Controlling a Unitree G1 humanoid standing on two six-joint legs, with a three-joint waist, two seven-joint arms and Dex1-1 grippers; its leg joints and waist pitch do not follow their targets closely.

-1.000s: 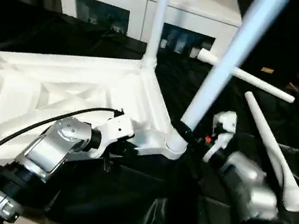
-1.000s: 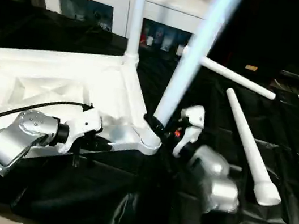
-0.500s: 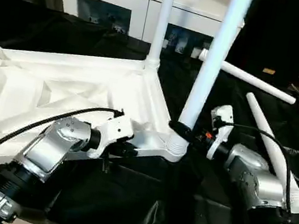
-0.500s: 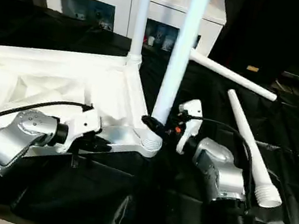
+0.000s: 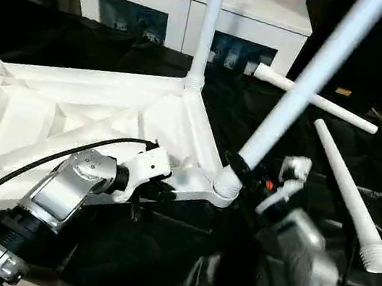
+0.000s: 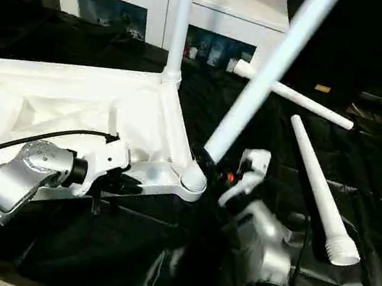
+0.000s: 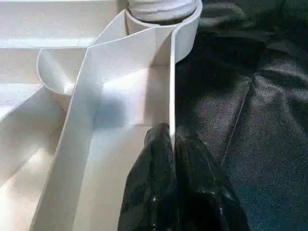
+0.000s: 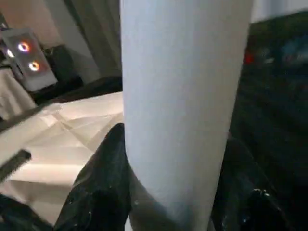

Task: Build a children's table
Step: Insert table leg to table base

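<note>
Tabletop [image 5: 71, 115]: upside down on black-draped surface [image 5: 157, 255], rim pinched by left claw [image 7: 172, 144]. Leaning leg [image 5: 294, 94]: foot in near corner socket [image 5: 226, 186], gripped by right claw [image 5: 244, 175]. 2 legs [image 5: 348, 191] lie loose.

No readable text, labels or numbers anywhere.
</note>
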